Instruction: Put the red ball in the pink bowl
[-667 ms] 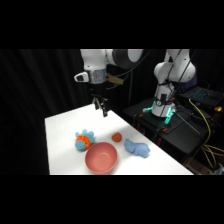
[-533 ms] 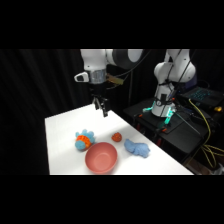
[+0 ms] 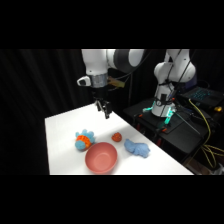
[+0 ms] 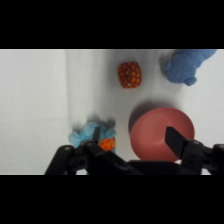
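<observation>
The red ball (image 3: 117, 136) lies on the white table, right of and behind the pink bowl (image 3: 101, 157), which stands near the front edge. My gripper (image 3: 104, 109) hangs high above the table, behind both, and holds nothing. In the wrist view the red ball (image 4: 129, 74) is at the top centre. Below it the pink bowl (image 4: 160, 135) is partly hidden by one finger (image 4: 175, 140). The gripper (image 4: 132, 150) is open, with its fingers set wide apart.
A blue toy with orange patches (image 3: 84, 140) sits left of the bowl. A light-blue soft object (image 3: 137, 148) lies right of it, near the table's right edge. The base of my white arm (image 3: 167, 85) stands on a dark stand with cables behind the table.
</observation>
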You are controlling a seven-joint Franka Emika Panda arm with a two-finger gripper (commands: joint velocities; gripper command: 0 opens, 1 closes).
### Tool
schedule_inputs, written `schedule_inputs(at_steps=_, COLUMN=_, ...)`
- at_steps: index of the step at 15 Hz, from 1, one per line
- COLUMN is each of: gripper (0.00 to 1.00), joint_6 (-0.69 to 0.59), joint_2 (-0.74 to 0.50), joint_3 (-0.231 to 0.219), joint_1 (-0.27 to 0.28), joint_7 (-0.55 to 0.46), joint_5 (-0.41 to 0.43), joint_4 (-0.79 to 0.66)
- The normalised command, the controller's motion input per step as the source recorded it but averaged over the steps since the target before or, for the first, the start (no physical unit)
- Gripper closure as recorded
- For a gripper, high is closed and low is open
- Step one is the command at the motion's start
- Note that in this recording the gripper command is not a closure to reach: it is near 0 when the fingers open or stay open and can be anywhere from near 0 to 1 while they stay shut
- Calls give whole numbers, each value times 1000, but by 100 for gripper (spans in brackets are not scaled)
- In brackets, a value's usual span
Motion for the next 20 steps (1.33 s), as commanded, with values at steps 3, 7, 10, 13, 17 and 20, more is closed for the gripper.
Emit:
schedule_inputs(at_steps=3, gripper=0, joint_6=383, joint_2=-220, joint_3=13, joint_1=0, joint_7=160, joint_5=-10, joint_4=-430)
schedule_inputs(at_steps=7, gripper=0, joint_6=377, joint_2=-214, joint_3=41, joint_1=39, joint_7=184, joint_5=2, joint_4=-421)
schedule_inputs(at_steps=10, gripper=0, joint_6=326, joint_2=-150, joint_3=56, joint_1=62, joint_7=154, joint_5=42, joint_4=-326)
schedule_inputs(at_steps=13, gripper=0, joint_6=319, joint_2=-35, joint_3=46, joint_1=52, joint_7=86, joint_5=59, joint_4=-235)
schedule_inputs(at_steps=17, gripper=0, joint_6=305, joint_2=97, joint_3=2, joint_1=1, joint_7=-22, joint_5=102, joint_4=-144)
schedule_inputs(at_steps=20, gripper=0, joint_6=242, joint_2=256, joint_3=-22, joint_1=-46, joint_7=-123, joint_5=149, joint_4=29)
